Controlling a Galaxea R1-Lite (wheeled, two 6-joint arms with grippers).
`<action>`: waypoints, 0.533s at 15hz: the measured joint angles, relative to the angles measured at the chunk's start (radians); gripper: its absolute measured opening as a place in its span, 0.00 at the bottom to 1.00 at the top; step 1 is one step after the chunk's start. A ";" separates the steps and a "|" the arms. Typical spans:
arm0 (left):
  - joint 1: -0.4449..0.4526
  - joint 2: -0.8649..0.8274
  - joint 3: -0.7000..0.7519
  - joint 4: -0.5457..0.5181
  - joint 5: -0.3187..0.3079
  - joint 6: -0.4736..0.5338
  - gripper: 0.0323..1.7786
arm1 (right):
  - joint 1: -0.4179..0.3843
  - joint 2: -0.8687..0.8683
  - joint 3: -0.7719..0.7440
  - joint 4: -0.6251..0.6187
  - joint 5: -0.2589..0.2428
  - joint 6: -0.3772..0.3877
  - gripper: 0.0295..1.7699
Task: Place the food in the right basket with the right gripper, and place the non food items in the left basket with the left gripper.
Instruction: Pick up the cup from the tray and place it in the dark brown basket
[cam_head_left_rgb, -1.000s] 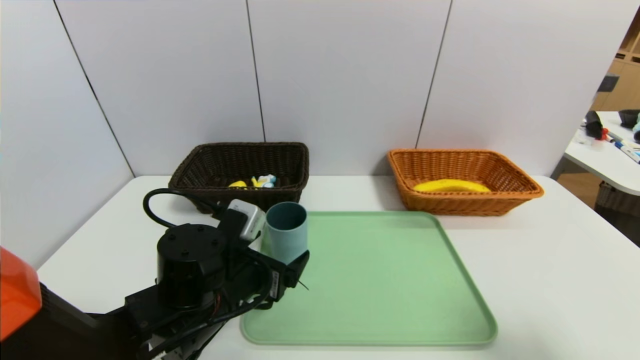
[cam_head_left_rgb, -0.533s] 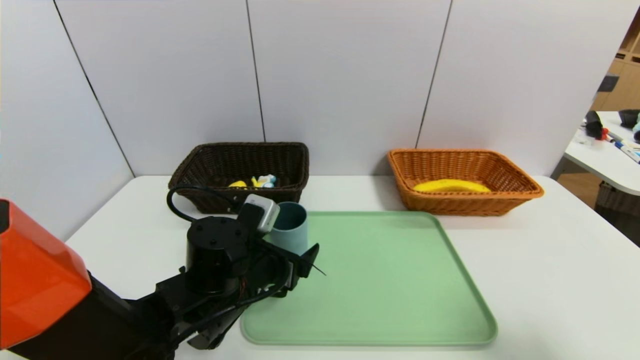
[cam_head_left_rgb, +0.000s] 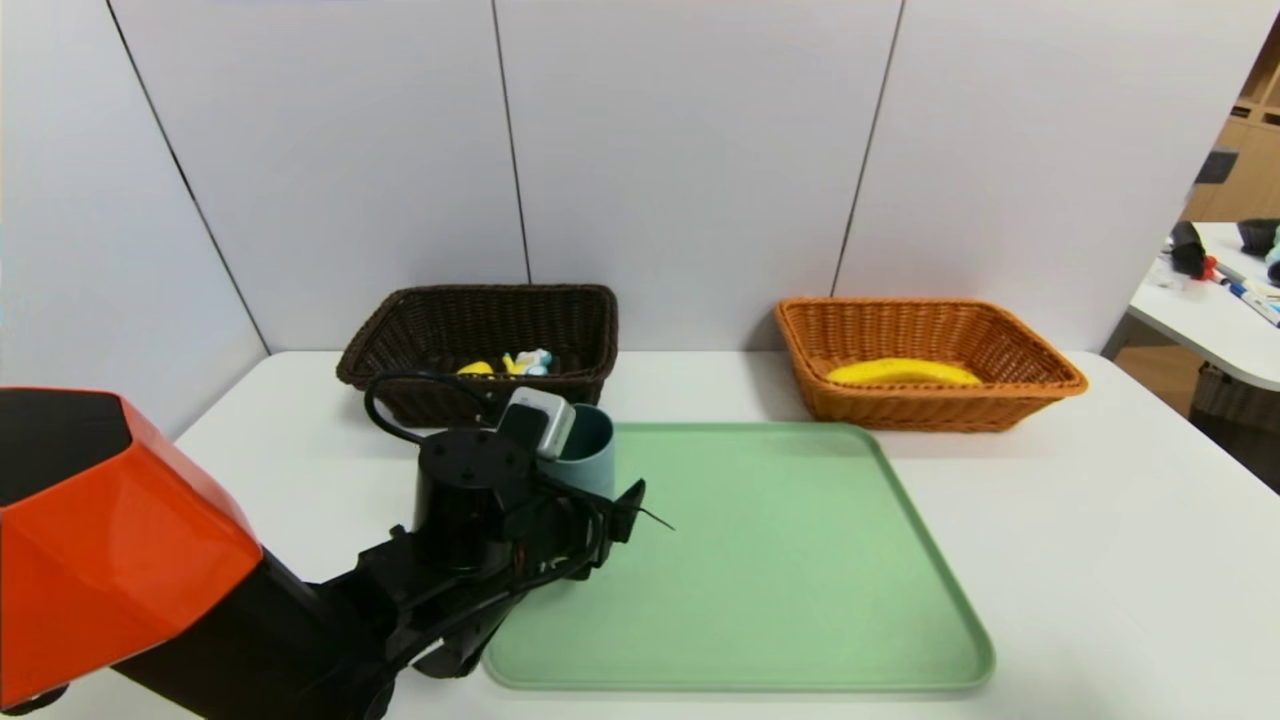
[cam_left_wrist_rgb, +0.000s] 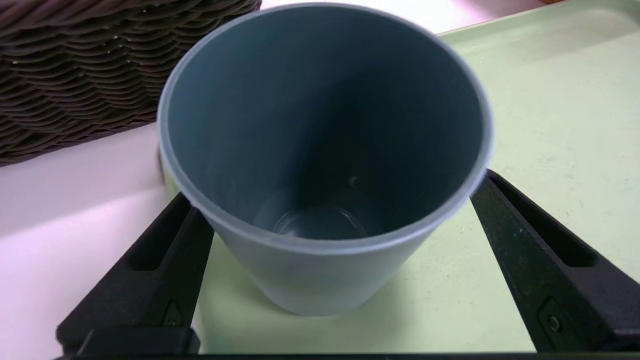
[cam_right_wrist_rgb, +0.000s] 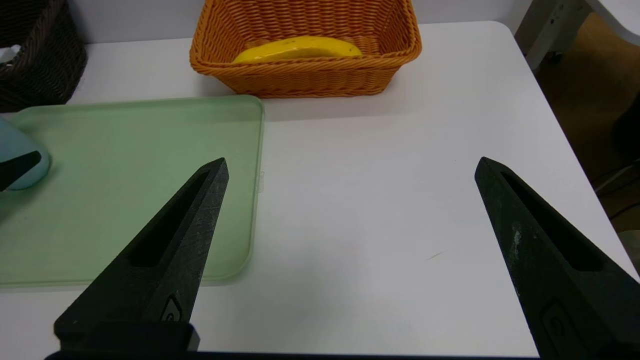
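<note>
On the white surface, the pale green plastic tray lies bare except at its far-left corner. Over the last second the left end effector has moved down around the grey-blue plastic cup, standing between its open fingers at the tray's left edge near the dark brown wicker basket, so a grasp looks close. The cup has yet to be lifted over the basket's near rim. The right end effector hangs spread wide, well apart, near the orange wicker basket holding a yellow banana.
</note>
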 joint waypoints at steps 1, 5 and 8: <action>0.002 0.009 -0.004 0.000 0.012 -0.001 0.95 | 0.000 0.000 0.001 0.000 0.000 0.000 0.96; 0.025 0.034 -0.039 0.006 0.018 -0.002 0.95 | 0.000 -0.001 0.014 -0.001 0.012 0.001 0.96; 0.033 0.054 -0.053 0.006 0.017 -0.002 0.95 | 0.000 -0.002 0.017 -0.002 0.013 0.001 0.96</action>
